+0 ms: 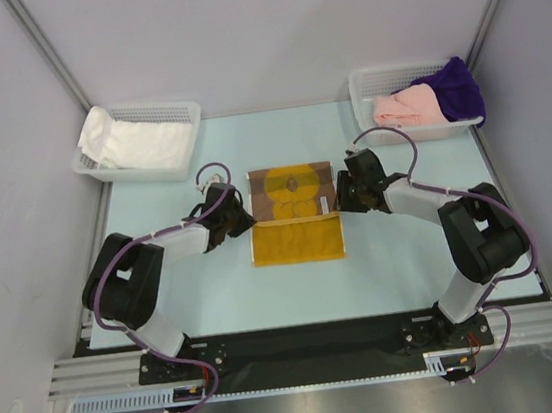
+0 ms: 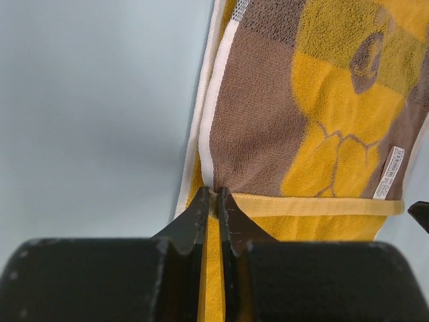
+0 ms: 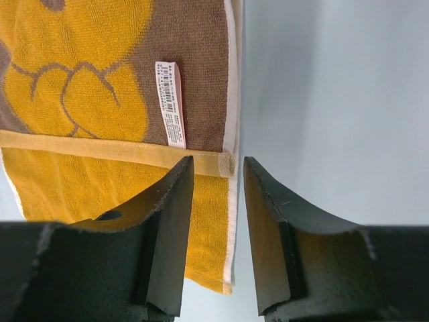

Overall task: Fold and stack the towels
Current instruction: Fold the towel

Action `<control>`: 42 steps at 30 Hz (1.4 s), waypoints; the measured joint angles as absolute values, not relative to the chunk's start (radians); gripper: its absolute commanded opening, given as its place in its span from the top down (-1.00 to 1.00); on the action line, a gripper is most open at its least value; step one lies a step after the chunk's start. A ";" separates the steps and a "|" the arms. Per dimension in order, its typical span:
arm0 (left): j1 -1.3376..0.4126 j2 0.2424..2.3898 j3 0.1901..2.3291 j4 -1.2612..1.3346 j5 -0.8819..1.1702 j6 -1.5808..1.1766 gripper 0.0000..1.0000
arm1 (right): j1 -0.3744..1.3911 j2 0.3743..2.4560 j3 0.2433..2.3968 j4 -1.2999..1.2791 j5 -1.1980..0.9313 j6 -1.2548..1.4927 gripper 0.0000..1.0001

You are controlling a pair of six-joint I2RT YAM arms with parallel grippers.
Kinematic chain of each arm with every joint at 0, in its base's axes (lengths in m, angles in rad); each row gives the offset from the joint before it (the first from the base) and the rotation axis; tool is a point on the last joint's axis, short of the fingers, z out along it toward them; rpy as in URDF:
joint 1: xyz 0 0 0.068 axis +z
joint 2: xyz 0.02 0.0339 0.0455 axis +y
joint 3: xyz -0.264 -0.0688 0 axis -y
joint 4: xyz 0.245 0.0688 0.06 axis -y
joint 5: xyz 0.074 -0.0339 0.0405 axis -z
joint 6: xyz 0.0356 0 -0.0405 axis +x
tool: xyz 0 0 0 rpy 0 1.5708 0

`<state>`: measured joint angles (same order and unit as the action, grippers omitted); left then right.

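— Which step are you on?

— Folding the brown and yellow towel (image 1: 292,189). It lies flat in the middle of the table (image 1: 404,261), and a mustard layer covers its near half, with that layer's hem running across the middle.

— And your grippers?

— My left gripper (image 2: 216,194) is pinched almost shut on the left end of that hem, with cloth between the jaws. My right gripper (image 3: 218,161) is partly open and holds nothing. Its jaws stand either side of the hem's right corner.

— What does the next move need?

— I think the right has to close on its corner. After that both sides should lift level and travel together so the edges meet squarely. If one side leads, the fold will skew.

— The other towels?

— They're in the baskets (image 1: 168,107) at the far corners.
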<state>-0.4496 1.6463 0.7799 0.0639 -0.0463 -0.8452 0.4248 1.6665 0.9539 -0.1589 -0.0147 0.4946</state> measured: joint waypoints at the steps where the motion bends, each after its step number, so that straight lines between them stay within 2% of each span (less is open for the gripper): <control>1: -0.450 1.646 0.780 0.066 -0.046 -0.845 0.99 | 0.427 1.670 0.954 -0.159 -0.015 0.497 0.18; 19: -0.450 1.646 0.780 0.089 -0.039 -0.838 0.99 | 0.441 1.713 0.956 -0.159 -0.014 0.505 0.21; 24: -0.450 1.647 0.780 0.089 -0.039 -0.836 0.99 | 0.443 1.713 0.956 -0.159 -0.007 0.512 0.57; 29: -0.450 1.647 0.780 0.089 -0.039 -0.830 0.99 | 0.443 1.713 0.956 -0.159 0.004 0.521 0.73; 30: -0.450 1.647 0.780 0.089 -0.039 -0.829 0.99 | 0.443 1.713 0.956 -0.159 0.004 0.522 0.81; 36: -0.450 1.646 0.782 0.086 -0.039 -0.811 0.99 | 0.443 1.702 0.960 -0.167 0.015 0.523 0.96; 42: -0.450 1.638 0.810 0.057 -0.041 -0.787 0.99 | 0.444 1.675 0.991 -0.200 0.031 0.514 0.99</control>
